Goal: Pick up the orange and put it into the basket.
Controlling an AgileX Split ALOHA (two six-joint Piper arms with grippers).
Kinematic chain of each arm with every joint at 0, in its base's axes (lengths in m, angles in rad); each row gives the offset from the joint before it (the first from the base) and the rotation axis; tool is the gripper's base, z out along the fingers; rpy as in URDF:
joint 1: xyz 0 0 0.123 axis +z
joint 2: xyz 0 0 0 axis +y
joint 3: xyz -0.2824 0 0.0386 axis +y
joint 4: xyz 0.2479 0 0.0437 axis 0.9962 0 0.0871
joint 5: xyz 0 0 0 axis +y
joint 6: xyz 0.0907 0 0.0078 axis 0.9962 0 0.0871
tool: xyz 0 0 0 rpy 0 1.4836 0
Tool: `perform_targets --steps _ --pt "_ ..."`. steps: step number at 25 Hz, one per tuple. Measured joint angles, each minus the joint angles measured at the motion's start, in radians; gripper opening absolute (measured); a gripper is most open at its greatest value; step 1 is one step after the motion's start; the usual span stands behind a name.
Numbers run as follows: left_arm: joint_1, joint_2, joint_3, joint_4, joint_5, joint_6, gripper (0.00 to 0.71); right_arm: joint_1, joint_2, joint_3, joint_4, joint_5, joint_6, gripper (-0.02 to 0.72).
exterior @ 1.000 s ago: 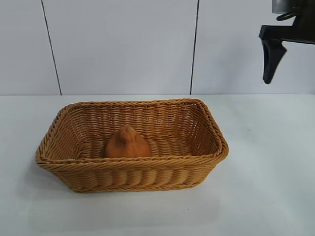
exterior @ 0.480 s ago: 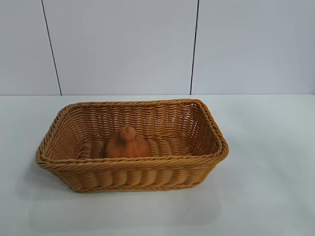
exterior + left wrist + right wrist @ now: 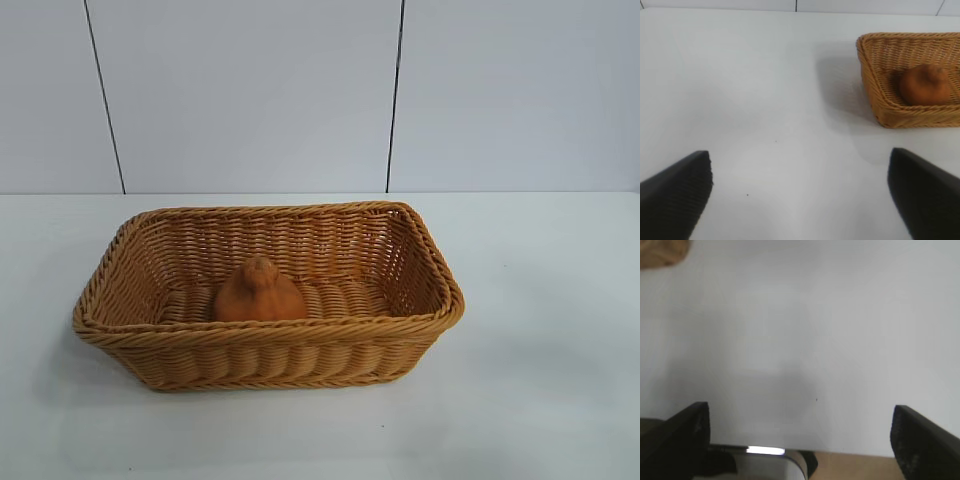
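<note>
The orange (image 3: 259, 293), dull orange-brown with a knob on top, lies inside the golden wicker basket (image 3: 430, 270) near its front wall. The left wrist view also shows the orange (image 3: 925, 85) resting in the basket (image 3: 875, 85), well away from my left gripper (image 3: 800, 172), which hangs open over bare white table with nothing between its fingers. My right gripper (image 3: 800, 417) is open and empty too, over the table's edge, with a corner of the basket (image 3: 660, 252) far off. Neither arm appears in the exterior view.
The white table (image 3: 540, 350) spreads on all sides of the basket. A grey panelled wall (image 3: 250, 90) stands behind it. Past the table's edge in the right wrist view are a dark-rimmed object (image 3: 770, 465) and a tan floor (image 3: 855, 467).
One second ago the right gripper hung at the exterior view's upper right corner; it has since left that view. The orange and basket have not moved.
</note>
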Motion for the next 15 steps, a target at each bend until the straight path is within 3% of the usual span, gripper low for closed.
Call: perform_targets --steps 15 --pt "0.000 0.000 0.000 0.000 0.000 0.000 0.675 -0.005 -0.383 0.004 0.008 0.001 0.000 0.676"
